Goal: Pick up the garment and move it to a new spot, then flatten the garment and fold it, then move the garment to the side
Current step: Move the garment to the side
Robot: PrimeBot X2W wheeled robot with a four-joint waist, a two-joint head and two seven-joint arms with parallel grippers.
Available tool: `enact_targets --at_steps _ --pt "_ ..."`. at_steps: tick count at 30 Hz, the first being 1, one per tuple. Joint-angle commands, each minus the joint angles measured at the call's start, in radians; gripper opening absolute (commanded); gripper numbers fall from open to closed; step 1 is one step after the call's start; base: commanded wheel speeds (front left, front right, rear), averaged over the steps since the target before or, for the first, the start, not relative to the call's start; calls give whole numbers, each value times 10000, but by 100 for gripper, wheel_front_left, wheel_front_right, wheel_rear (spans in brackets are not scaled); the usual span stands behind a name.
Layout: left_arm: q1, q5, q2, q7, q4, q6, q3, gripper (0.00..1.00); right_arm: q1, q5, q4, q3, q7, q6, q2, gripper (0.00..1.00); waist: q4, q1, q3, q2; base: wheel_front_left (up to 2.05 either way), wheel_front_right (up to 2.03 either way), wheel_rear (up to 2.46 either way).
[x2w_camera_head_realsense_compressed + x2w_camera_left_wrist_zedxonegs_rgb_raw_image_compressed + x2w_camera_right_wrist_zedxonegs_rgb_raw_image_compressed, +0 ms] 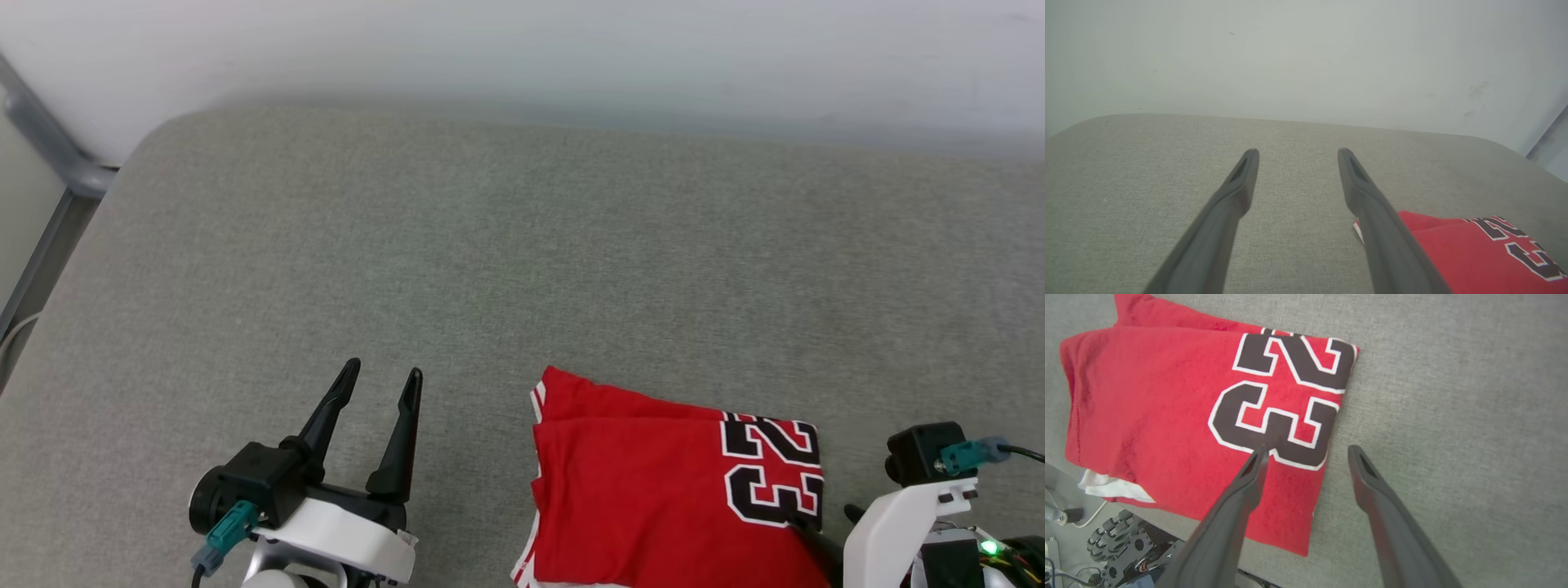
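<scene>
The garment (645,490) lies folded into a red rectangle near the front edge of the grey surface, a black-and-white "23" on its right end. My left gripper (384,374) hovers open and empty to its left, well apart from the cloth; in the left wrist view the left gripper (1298,153) points at bare surface, with the garment (1474,257) at the lower right. My right gripper (1308,449) stands open above the right edge of the garment (1167,416), one finger over the number, the other over bare surface. A bit of white sleeve (1106,486) pokes out at the near edge.
The grey padded surface (522,245) stretches wide to the back and left, with a rounded far-left corner. A pale wall (522,49) runs behind it and a metal frame (49,139) stands at the left. The robot's wheeled base (1114,539) shows below the near edge.
</scene>
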Motion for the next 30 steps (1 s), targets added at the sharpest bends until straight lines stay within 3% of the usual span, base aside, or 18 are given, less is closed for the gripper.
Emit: enact_targets --at_steps 1,10,17,18,19,20,25,30 --pt "-179 18 -32 -22 44 -43 -55 100 -188 -197 -16 -35 313 -5 67 100 240 -1 229 0 0 0 0" --pt "-566 70 -171 -22 153 -53 -181 100 -581 -862 1009 -98 1080 -5 362 100 832 -1 739 0 0 0 0" --pt "-639 -27 -74 -22 144 -57 -274 100 -576 -862 2313 643 983 10 393 100 930 -1 905 0 0 0 0" --pt "-663 -29 -61 -22 164 -58 -308 100 -611 -847 2465 789 906 10 321 68 918 -1 905 0 0 0 0" --pt "-679 -24 -53 -22 186 -58 -325 100 -713 -836 2556 813 711 10 282 12 898 -1 895 0 0 0 0" --pt "-695 -19 -42 -22 208 -58 -334 100 -831 -840 2622 820 531 10 230 0 871 -1 876 0 0 0 0" --pt "-630 -51 35 -22 279 -59 -339 100 -1355 -885 2488 856 -182 -11 -108 0 529 -1 639 0 0 0 0" --pt "-441 -90 94 -21 289 -60 -396 100 -1707 -1103 1920 1257 -554 -11 -929 0 -56 -1 304 0 0 0 0"
